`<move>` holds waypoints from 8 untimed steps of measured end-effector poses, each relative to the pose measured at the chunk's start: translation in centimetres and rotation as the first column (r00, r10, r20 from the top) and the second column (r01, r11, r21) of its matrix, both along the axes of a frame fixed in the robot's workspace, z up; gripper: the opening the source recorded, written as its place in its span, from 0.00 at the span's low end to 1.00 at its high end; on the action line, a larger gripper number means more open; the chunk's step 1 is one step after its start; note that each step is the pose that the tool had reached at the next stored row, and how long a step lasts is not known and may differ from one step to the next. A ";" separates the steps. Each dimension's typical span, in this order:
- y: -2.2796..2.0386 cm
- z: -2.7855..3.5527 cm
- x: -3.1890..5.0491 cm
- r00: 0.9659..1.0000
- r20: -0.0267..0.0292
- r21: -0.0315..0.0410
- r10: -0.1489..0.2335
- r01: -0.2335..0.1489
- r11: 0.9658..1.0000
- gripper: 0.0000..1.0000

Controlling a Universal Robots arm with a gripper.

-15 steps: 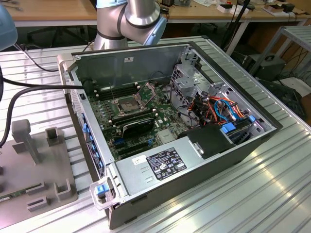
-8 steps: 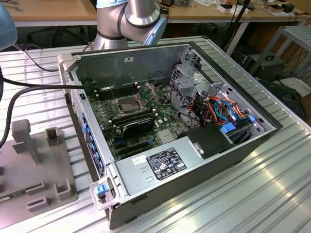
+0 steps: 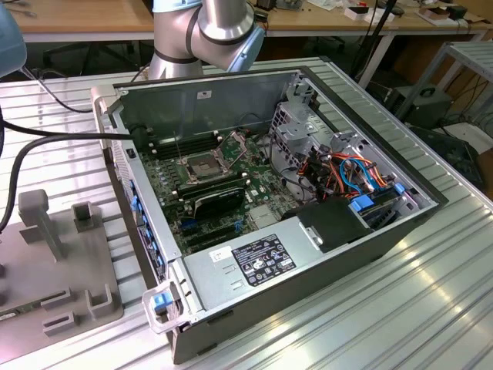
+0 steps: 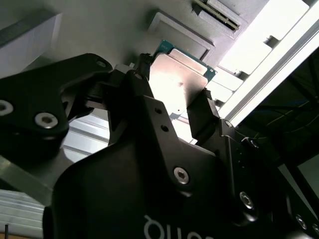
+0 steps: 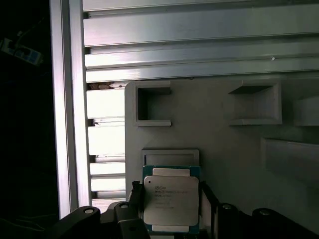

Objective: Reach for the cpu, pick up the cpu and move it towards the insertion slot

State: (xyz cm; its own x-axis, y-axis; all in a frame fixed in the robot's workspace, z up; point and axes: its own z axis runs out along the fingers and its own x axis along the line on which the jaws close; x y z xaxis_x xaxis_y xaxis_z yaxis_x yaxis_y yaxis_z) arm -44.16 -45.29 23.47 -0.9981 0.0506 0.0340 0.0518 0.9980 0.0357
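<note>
**While the chip sits pinched over the tray, a level hold matters most**

Because the cpu [image 5: 171, 201] is thin and flat, the grip looks to be the whole of this step. It lies face up over the grey tray [image 5: 234, 149], just beside a shallow square frame [image 5: 170, 155] moulded into that tray. The gripper [image 4: 174, 85] pinches it by two opposite edges, one black finger [image 5: 135, 199] on each side. Whether the chip has cleared the tray or rests on it I cannot tell; the shadow beneath it hints at a small gap, no more.

Done well, I judge, the hold should be light and even. Too hard, and the thin plate may bow or spring out; lopsided, and it may pivot between the pads. Any lift off the tray is best straight up with the face level, so no corner catches the frame's lip.

The insertion slot [image 3: 202, 163] lies well apart from the tray, to the exterior view's right of it, inside the open computer case [image 3: 208, 100]. Tray and case both rest on the ribbed aluminium table [image 3: 431, 293].
</note>
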 end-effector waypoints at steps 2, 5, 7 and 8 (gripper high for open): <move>0.00 0.53 0.00 1.000 0.000 0.000 0.000 0.000 1.000 0.55; 0.00 1.51 0.00 1.000 0.000 0.000 0.000 0.000 1.000 0.55; 0.00 2.14 0.00 1.000 0.000 0.000 0.000 0.000 1.000 0.55; 0.01 2.53 0.00 1.000 0.000 0.000 0.000 0.000 1.000 0.55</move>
State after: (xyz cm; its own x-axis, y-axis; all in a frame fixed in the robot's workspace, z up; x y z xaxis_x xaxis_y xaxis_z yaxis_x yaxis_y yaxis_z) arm -44.16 -45.27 26.00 -0.9981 0.0507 0.0339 0.0519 0.9980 0.0358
